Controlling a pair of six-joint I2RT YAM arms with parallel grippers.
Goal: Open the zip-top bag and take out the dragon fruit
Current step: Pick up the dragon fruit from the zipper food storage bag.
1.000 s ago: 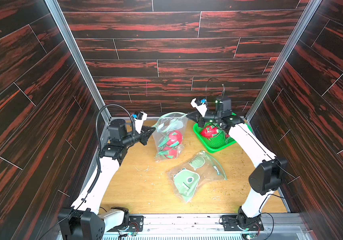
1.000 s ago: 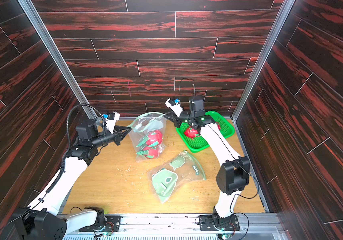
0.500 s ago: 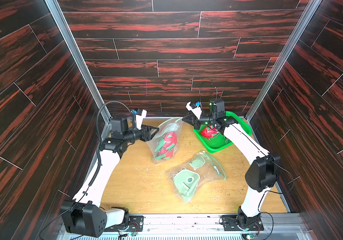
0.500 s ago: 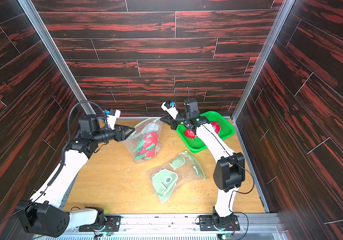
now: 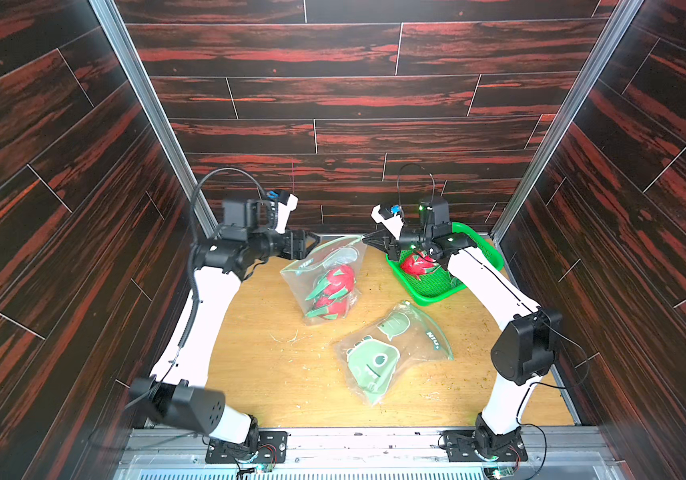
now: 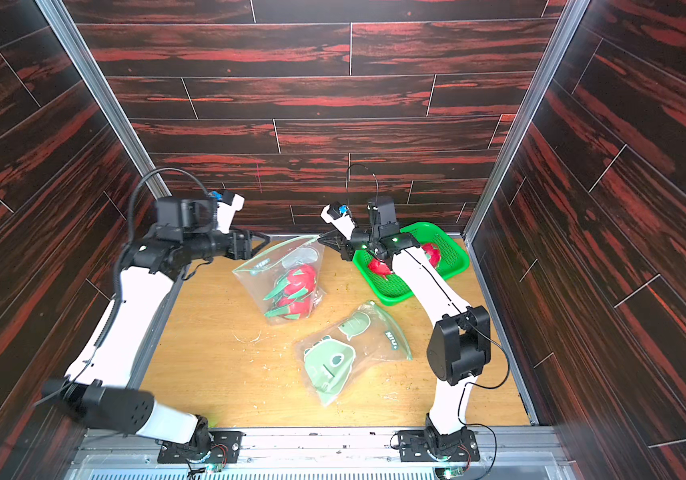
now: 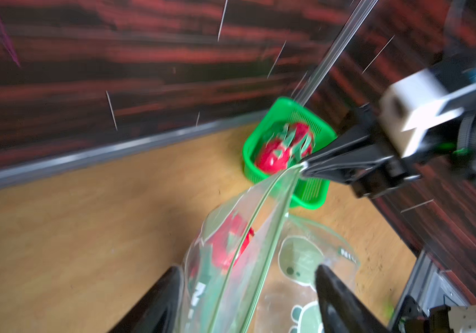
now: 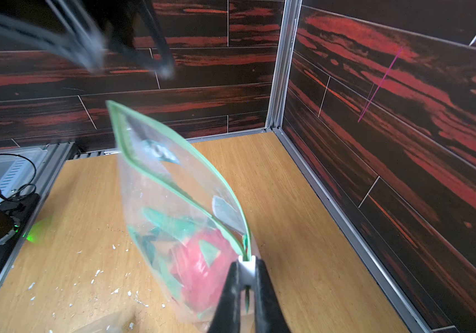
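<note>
My left fingers (image 5: pixel 307 243) had just let go of the zip-top bag (image 5: pixel 329 266). A second earlier they were clamped on its rim; now they stood spread wide, holding nothing, with the near end of the bag's mouth between them but seemingly untouched in the left wrist view. My right fingers (image 8: pixel 232 288) stayed pinched shut on the white tab at the far corner of the zip track, so the bag hung from that corner alone, its base on the surface (image 5: pixel 258 374). The two green zip lines ran apart, so I judged the mouth open and my left arm free to reach in. The dragon fruit (image 5: pixel 333 291) still lay inside the bag. More fruit sat in the green basket (image 5: pixel 480 249) beyond, and an empty printed bag (image 5: pixel 391 353) lay nearer the front.
</note>
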